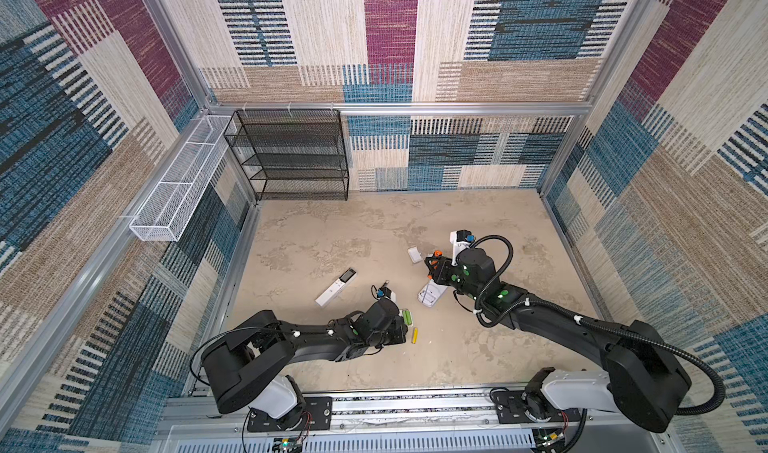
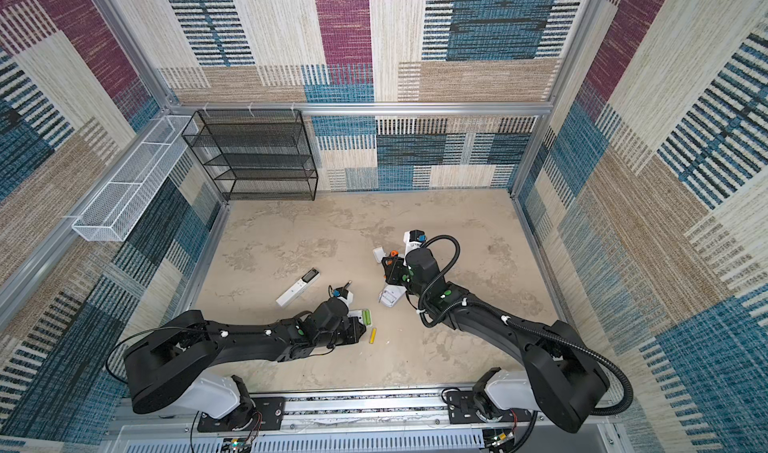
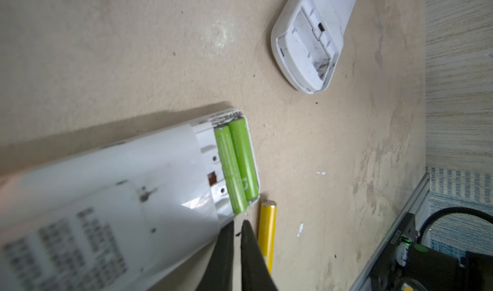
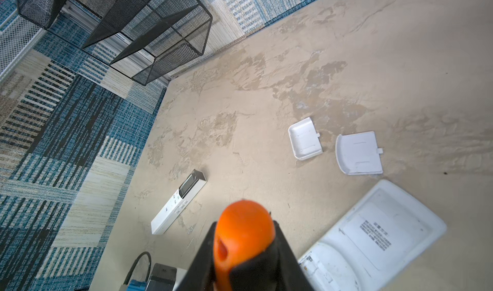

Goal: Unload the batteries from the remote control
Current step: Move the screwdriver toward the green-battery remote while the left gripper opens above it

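Unloading: green batteries (image 3: 236,167) sit in open remote (image 3: 133,185). Empty, near-closed left fingers (image 3: 252,249) just beside their ends; next, lever one out. Meanwhile right fingers (image 4: 285,260) clamp screwdriver (image 4: 240,239).

Two batteries (image 3: 244,159) in the remote (image 3: 120,183), a third battery (image 3: 267,228) just beside.

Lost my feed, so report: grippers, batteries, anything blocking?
Left gripper shut, empty. Right gripper shut on screwdriver. Two green batteries seated in remote; yellow battery loose beside it. Nothing blocking.
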